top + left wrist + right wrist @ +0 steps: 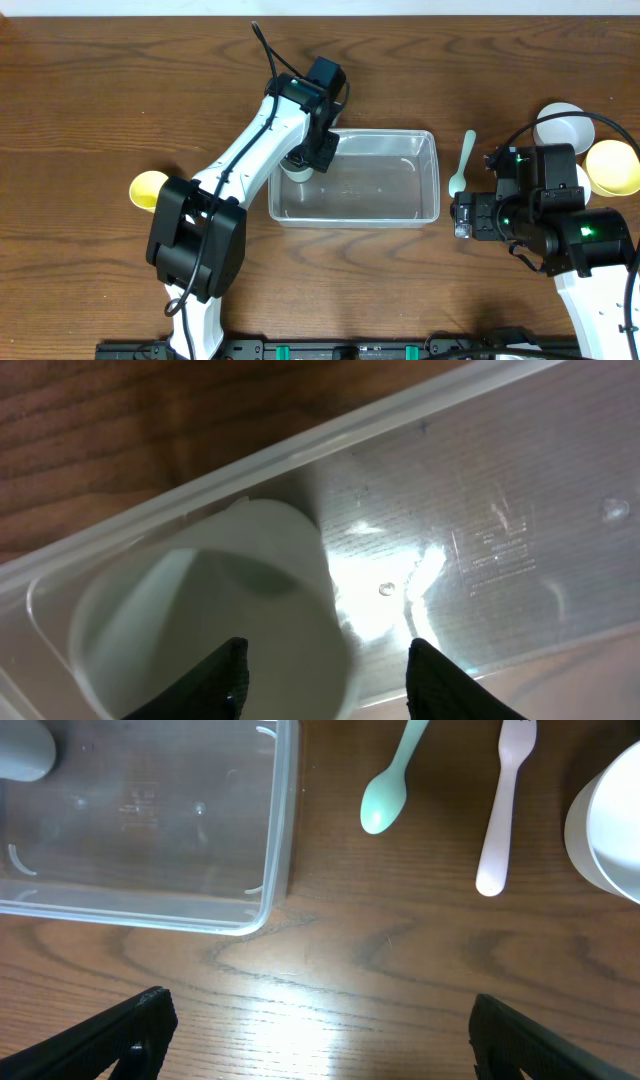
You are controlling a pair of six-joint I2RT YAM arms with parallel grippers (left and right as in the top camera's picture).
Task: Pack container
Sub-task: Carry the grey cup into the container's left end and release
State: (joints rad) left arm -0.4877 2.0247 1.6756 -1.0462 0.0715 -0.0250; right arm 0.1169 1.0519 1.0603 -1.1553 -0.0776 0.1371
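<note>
The clear rectangular container (pixel 385 190) lies at the table's centre. A small whitish cup (pixel 297 168) stands in its left end. My left gripper (pixel 312 155) hovers over that end. In the left wrist view the container (pixel 500 510) fills the frame and the cup (pixel 200 620) sits in its corner. The left gripper (pixel 330 680) is open, one finger over the cup's inside, the other outside its rim. My right gripper (pixel 320 1040) is open and empty above bare wood, right of the container (pixel 150 820).
A mint spoon (pixel 462 165) lies just right of the container; it shows beside a pink fork (pixel 497 820) in the right wrist view. A white bowl (pixel 558 122) and a yellow bowl (pixel 612 165) stand far right. Another yellow bowl (pixel 148 188) stands left.
</note>
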